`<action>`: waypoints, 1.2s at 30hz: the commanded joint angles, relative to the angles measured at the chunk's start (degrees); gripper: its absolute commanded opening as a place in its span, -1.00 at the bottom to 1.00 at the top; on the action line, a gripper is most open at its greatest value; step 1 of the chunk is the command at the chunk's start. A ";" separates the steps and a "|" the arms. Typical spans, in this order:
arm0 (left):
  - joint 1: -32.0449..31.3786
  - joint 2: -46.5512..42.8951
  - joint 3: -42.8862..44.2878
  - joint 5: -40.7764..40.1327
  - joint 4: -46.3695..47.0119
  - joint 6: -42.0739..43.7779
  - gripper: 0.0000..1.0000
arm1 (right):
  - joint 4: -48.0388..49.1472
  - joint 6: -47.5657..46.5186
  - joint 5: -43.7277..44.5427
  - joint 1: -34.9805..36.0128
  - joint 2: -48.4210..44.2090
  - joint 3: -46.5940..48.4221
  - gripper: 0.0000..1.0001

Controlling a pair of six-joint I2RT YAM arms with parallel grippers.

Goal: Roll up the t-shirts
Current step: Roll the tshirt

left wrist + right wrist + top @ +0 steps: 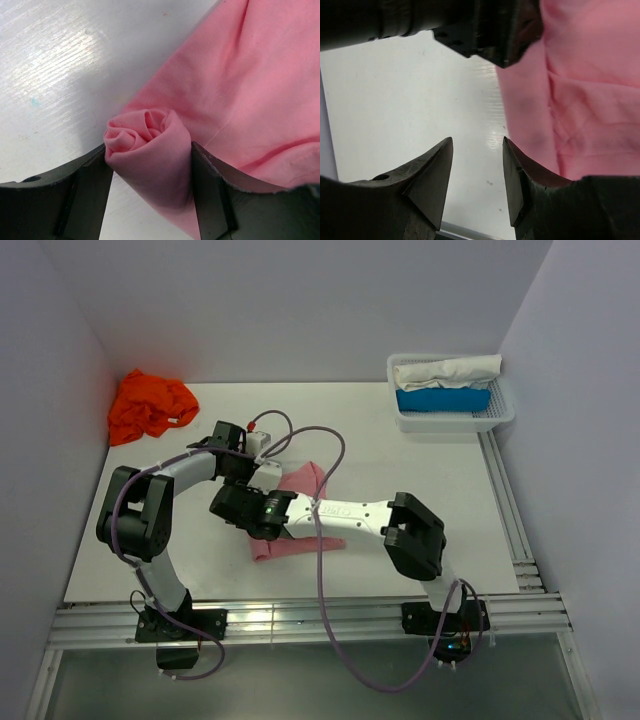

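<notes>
T-shirt (305,480), pink, long axis diagonal, rolled end in left tool (148,150)

Your pink t-shirt (303,481) lies well to the left of the basket (450,424) and on its near side. It is plain light pink cloth, and you can see it is only partly rolled. One end is wound into a tight spiral roll (150,142), and the rest spreads out flat with soft creases beyond it. That roll sits between the fingers of the left gripper (149,149), touching both. Your orange t-shirt (148,406) lies far to the left of the basket, about level with it. It is a bright crumpled heap, unrolled and well apart from the pink one.
</notes>
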 commanded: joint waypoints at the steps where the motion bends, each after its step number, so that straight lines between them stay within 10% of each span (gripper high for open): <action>1: -0.03 0.47 0.47 -1.04 -1.60 0.15 0.30 | -5.99 -4.35 4.07 0.51 4.71 5.33 0.05; 30: 2.16 -0.06 9.96 3.78 -7.48 0.24 0.56 | -18.13 -7.87 0.73 0.51 20.28 14.65 0.18; 36: 6.02 -1.55 15.32 7.65 -11.35 1.20 0.56 | -14.01 -8.57 -3.56 -0.19 19.40 11.85 -0.06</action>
